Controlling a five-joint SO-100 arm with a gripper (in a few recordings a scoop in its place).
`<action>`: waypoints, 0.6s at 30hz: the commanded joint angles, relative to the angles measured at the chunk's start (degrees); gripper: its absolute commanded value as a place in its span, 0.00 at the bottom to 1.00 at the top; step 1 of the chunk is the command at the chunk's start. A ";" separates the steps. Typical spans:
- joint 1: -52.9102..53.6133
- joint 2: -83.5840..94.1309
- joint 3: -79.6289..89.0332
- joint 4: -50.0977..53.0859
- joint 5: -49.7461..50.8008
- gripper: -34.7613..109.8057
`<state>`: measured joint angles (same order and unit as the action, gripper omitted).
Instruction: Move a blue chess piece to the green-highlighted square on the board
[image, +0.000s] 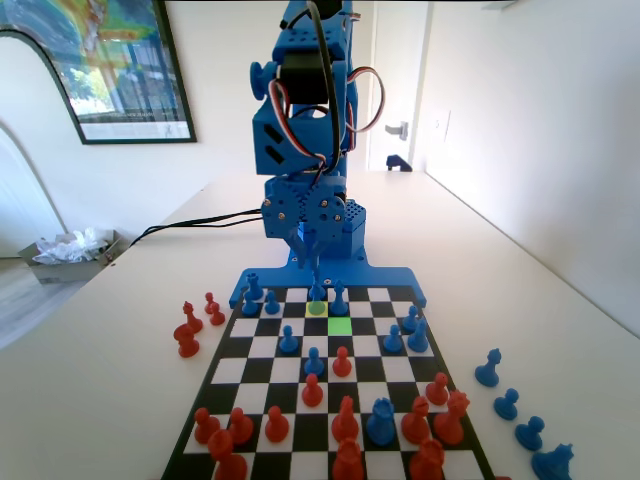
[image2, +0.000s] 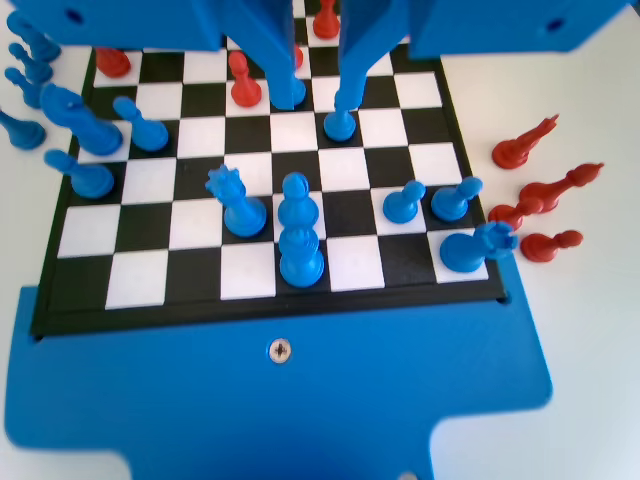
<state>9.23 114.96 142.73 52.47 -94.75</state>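
The hand (image: 316, 262), fingers spread and holding nothing, is hanging directly above the blue chess piece (image: 317, 292), which is standing upright on the yellow-green square (back of the board (image: 440, 395)), the green-highlighted square (image: 340, 325) lying diagonally nearer the fixed camera.

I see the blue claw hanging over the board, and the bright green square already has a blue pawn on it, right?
Not quite. In the fixed view the green-highlighted square is bare; the blue pawn stands on the paler yellow-green square next to it. The claw does hang over the board.
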 joint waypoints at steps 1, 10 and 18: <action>0.79 0.18 0.97 -0.88 -1.32 0.30; 0.62 -2.02 4.31 -5.36 -2.11 0.31; -0.53 -2.72 5.71 -7.47 -1.67 0.31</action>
<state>8.44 111.71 148.36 45.70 -95.80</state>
